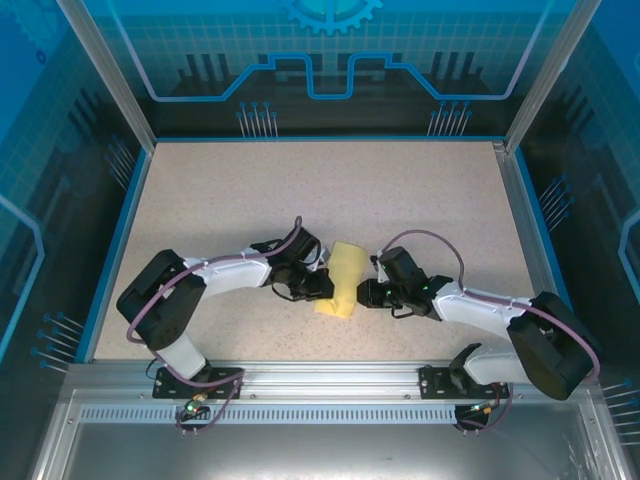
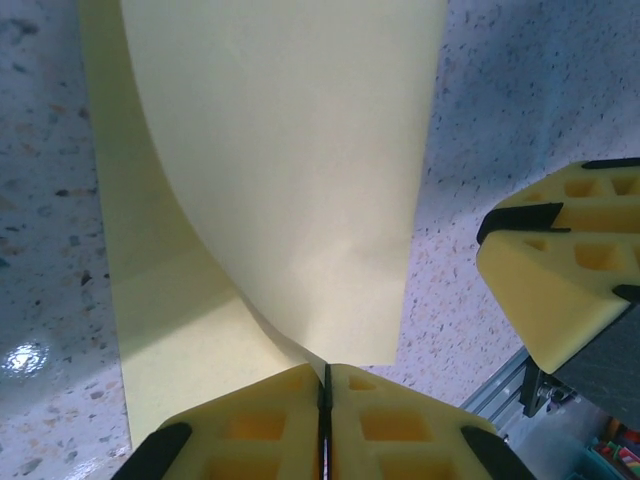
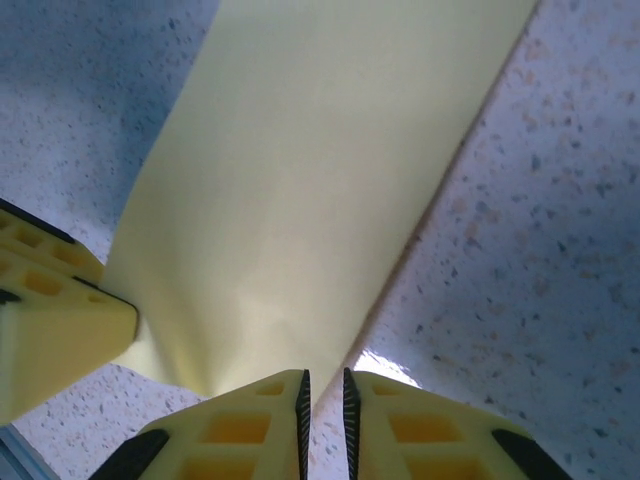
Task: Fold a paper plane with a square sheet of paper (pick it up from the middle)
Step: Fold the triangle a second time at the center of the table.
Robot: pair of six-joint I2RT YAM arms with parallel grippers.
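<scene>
From above, finds the square sheet of paper (image 1: 343, 280) near the front middle of the speckled table (image 1: 300, 190), yellow, bent over into a narrow strip running front to back. Sits between 2 arms reaching inward, met at its left edge by the left gripper (image 1: 318, 285) and at its right edge by the right gripper (image 1: 362, 293).

Through the left wrist camera, shows 2 yellow fingers (image 2: 250, 425) nearly closed, nipping the near edge of the sheet right at the seam. Beyond them, sees the paper lifting in a curl: 1 layer arching upward, 1 layer flat on the table beneath and sticking out to the left. Off to the right, catches both fingers of the right gripper, near the sheet's edge but apart from it.

Through the right wrist camera, shows yellow fingers (image 3: 400, 430) standing a narrow slit apart, with dark pads facing each other. Sees the sheet tapering down toward the fingertips, with its lower end reaching the tip of the left-hand finger. Cannot tell whether touching there or just behind. At the left, catches both fingers of the left gripper against the paper's corner.
</scene>
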